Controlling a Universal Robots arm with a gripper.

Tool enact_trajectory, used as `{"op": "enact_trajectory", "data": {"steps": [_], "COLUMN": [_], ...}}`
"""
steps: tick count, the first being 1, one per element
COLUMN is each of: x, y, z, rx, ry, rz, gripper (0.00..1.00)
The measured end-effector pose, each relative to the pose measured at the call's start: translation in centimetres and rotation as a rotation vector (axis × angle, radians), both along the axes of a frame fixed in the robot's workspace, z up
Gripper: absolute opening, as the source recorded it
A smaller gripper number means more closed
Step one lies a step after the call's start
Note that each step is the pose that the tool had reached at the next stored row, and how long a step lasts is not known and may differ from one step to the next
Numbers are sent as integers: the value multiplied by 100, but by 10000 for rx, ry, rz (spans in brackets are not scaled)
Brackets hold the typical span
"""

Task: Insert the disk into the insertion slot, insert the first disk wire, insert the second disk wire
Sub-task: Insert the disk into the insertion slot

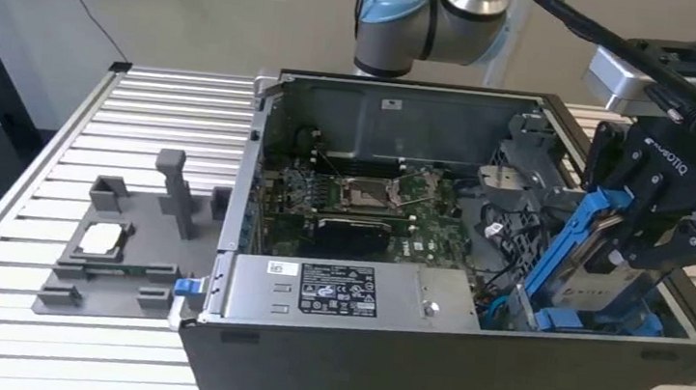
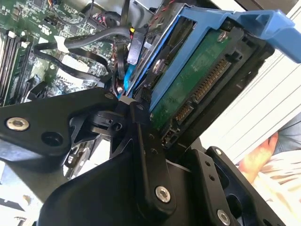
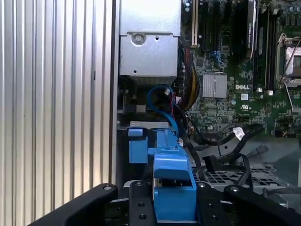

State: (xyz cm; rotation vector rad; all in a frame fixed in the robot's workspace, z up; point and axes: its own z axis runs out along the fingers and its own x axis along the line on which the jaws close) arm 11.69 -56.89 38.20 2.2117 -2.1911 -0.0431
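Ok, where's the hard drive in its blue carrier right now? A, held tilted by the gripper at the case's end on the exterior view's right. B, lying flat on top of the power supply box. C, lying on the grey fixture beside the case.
A: the gripper is clamped on the hard drive, which leans tilted with its lower end down inside the computer case.

Exterior view: oblique, downward, mid-range into open dark-grey metal computer case (image 1: 433, 374). Both wrist views: close, sharing blue-framed silver hard disk (image 2: 197, 75) (image 3: 174, 188), green motherboard (image 2: 28, 23) (image 3: 225, 113).
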Motion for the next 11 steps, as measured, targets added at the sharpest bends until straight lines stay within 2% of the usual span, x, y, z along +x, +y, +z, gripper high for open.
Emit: {"op": "enact_trajectory", "data": {"steps": [5, 11], "x": [0, 0], "y": [0, 0], "z": [-84, -94], "rx": [0, -1], "ry": [0, 0], "rz": [0, 0], "gripper": [33, 33]}}
